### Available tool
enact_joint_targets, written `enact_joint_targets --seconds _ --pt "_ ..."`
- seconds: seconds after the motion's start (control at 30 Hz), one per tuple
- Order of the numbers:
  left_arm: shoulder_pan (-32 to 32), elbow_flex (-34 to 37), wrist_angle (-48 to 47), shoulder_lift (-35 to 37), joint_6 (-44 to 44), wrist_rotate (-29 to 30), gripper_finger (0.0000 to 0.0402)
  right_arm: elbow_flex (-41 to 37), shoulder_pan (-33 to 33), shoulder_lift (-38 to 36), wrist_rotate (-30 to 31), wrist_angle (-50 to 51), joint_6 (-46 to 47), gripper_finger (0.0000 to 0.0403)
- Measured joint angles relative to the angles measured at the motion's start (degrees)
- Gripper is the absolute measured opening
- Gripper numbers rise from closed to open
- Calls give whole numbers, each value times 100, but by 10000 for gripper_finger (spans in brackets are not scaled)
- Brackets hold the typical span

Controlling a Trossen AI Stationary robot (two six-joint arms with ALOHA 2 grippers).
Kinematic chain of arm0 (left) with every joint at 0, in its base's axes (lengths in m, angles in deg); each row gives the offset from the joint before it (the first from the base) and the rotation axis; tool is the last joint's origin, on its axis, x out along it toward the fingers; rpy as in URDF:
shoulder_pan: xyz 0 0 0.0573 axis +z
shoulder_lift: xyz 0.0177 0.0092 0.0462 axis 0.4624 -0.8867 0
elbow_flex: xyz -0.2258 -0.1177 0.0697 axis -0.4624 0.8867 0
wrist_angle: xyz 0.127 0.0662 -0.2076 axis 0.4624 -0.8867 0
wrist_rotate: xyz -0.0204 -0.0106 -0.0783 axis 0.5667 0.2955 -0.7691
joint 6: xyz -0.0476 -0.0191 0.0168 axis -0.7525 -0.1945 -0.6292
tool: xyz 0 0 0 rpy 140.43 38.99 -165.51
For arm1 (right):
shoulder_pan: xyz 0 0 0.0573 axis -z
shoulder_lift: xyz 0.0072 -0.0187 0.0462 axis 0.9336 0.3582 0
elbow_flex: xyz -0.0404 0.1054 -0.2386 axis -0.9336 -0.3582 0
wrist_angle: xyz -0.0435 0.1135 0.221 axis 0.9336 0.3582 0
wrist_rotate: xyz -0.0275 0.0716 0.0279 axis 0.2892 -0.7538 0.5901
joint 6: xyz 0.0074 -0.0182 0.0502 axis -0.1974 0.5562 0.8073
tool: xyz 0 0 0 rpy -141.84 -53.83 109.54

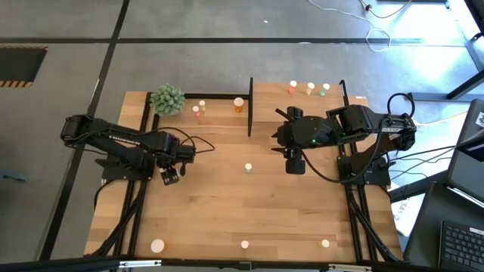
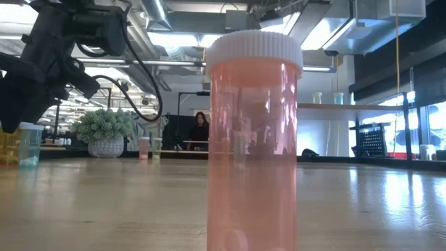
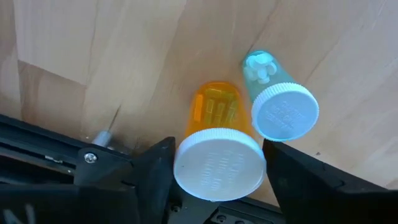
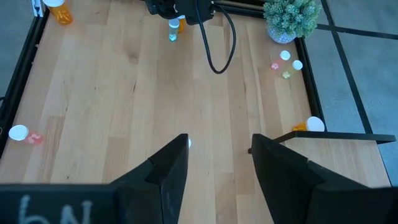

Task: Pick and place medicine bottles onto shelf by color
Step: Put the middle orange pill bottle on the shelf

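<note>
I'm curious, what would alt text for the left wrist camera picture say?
Seen from above, an orange medicine bottle with a white cap stands between the two dark fingers of the left pincer, on a light wooden tabletop. A smaller green bottle stands right beside it.

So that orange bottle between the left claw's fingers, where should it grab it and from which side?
The orange bottle stands upright with a green bottle close beside it. The left claw is best placed coming down from above, open fingers on the two sides of the white cap or the body just below it. One finger must slip into the narrow gap beside the green bottle without knocking it.
</note>
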Motion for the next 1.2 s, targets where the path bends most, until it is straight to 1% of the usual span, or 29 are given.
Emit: enact_joint_targets --seconds 0.13,0.33,0.47,0.57,0.77,0.9,1.07,1.2 --pt "0 0 -50 0 -3 -87 213 0 1 0 0 0 1 179" --pt "-2 0 -115 1 -3 -244 210 0 2 0 2 0 0 179" --pt "-2 -19 -429 2 2 -245 209 0 2 0 0 0 3 179" --pt "-2 -204 -796 2 31 -243 209 0 1 0 1 0 -2 179" --pt "-2 -894 -1403 114 47 -296 209 0 2 0 2 0 1 179" --pt "-2 -1487 -1690 118 1 -395 209 0 2 0 0 -2 -2 179" --pt "-2 -2395 -2000 120 -341 -353 209 0 2 0 0 -39 -4 179" --pt "-2 -3099 -2008 122 -633 -349 208 0 2 0 1 -39 -4 179"
